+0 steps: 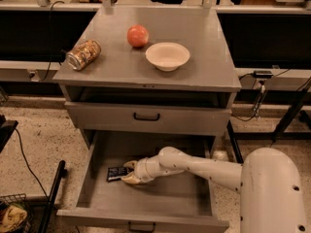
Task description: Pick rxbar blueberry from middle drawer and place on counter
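Note:
The rxbar blueberry (116, 173), a small dark flat bar with pale lettering, lies on the floor of the pulled-out middle drawer (146, 221), towards its left side. My gripper (130, 174) is down inside the drawer at the bar's right end, touching or nearly touching it, with the white arm reaching in from the right. The bar's right end is hidden by the gripper. The counter (209, 57) is the grey top of the cabinet above.
On the counter stand a white bowl (167, 56), a red apple (138, 35) and a patterned tin can (83, 54) lying on its side. A shut drawer front with a dark handle (146, 116) sits above the open drawer. My white base (272, 193) is at the lower right.

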You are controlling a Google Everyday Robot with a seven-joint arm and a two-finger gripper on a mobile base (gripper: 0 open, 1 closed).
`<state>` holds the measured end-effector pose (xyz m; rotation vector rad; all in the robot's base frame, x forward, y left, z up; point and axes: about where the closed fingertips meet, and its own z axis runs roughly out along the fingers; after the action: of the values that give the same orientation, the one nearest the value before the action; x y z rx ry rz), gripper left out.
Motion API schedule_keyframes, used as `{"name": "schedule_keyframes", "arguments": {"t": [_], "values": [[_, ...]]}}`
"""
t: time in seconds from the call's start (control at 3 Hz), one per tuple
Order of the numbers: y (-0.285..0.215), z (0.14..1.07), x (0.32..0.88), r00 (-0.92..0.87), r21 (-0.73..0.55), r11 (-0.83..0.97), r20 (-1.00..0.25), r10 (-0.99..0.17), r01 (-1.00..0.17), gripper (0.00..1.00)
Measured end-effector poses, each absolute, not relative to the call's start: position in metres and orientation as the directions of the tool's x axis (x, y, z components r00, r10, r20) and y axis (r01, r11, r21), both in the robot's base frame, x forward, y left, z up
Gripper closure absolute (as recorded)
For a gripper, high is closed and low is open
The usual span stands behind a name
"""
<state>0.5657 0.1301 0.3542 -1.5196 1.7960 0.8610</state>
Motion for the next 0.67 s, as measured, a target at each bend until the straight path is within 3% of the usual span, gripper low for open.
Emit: {"name": "schedule_keyframes", "arguments": {"t": [0.67], "values": [[0.1300,0.3559,0.5657,-0.136,0.081,0.121,-0.805,-0.578,-0.989,1.00]]}}
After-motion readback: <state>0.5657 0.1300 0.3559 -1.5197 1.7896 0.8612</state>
